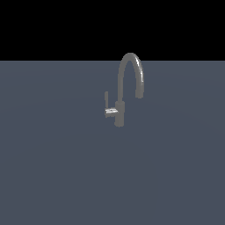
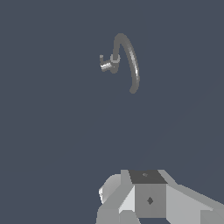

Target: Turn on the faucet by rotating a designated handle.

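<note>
- The faucet (image 1: 120,112) is seen standing upright on the flat grey-blue bench (image 1: 52,176), near the middle of the ext. view, a little toward the exterior view's right.
- Its short cylindrical body is topped by a tall arched spout (image 1: 132,66), which is curved over toward the exterior view's right, w/ the outlet end pointed down and held well above the bench.
- The handle (image 1: 106,100) is shown as a thin lever standing roughly upright at the end of a short horizontal stub (image 1: 110,112); the stub is projected from the body toward the exterior view's left.
- The handle is seen to be much shorter than the spout, w/ its tip reaching approx. to the height of the spout's outlet.
- In the wrist view the faucet (image 2: 114,59) is viewed from above and from well away; handle (image 2: 101,60) and stub are visible beside the body, on the side away from the spout's outlet end.
- No part of the arm is shown in the ext. view.
- In the wrist view only grey blocky parts of the robot hand (image 2: 148,197) are seen at the frame edge, well apart from the faucet; nothing is touched.
- Fingers are not seen in either view, so released vs. clenched cannot be told.
</note>
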{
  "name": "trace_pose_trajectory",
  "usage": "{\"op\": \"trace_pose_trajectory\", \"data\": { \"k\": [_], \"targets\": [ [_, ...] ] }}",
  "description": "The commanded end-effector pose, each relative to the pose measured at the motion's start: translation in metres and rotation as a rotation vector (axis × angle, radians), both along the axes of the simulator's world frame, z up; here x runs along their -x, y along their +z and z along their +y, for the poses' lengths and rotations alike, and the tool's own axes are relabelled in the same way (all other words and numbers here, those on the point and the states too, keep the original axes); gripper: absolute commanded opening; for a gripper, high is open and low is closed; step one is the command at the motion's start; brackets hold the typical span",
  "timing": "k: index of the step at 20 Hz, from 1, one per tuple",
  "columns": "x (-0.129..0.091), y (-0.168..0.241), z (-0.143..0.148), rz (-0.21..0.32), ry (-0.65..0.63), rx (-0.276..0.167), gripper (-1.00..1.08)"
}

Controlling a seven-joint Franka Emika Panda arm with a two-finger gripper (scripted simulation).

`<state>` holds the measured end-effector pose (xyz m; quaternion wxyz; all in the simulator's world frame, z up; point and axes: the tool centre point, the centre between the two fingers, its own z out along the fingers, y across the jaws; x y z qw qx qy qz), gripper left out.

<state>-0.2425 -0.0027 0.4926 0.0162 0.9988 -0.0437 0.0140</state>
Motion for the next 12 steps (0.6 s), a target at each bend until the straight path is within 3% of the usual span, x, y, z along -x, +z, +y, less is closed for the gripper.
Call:
{"op": "trace_pose_trajectory", "data": {
  "k": [1, 12],
  "targets": [
    [-0.002, 0.007, 0.005, -0.032, -0.028, 0.006, -1.00],
    [-0.017, 0.052, 0.046, -0.249, -0.224, 0.057, -1.00]
  ]
}}
